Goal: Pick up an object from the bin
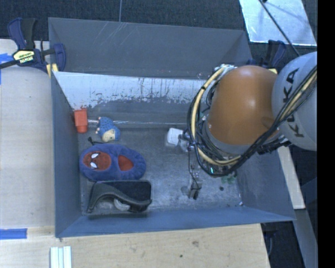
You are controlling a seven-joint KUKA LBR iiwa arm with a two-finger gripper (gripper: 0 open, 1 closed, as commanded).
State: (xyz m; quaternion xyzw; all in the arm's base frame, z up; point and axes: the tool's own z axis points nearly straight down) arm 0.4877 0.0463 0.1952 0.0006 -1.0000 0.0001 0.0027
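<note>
One shoe [120, 196] lies left of your gripper [194, 191], low over bare bin [167, 175] floor; its opening you cannot tell.

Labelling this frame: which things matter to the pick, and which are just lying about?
Job: gripper, over bare bin floor; black shoe, blue slipper and white lump nearest it.
Lying about: blue-yellow toy, orange block, upper left.

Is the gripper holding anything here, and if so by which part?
Nothing seen held: the gripper is above bare bin floor, right of the black shoe.
</note>
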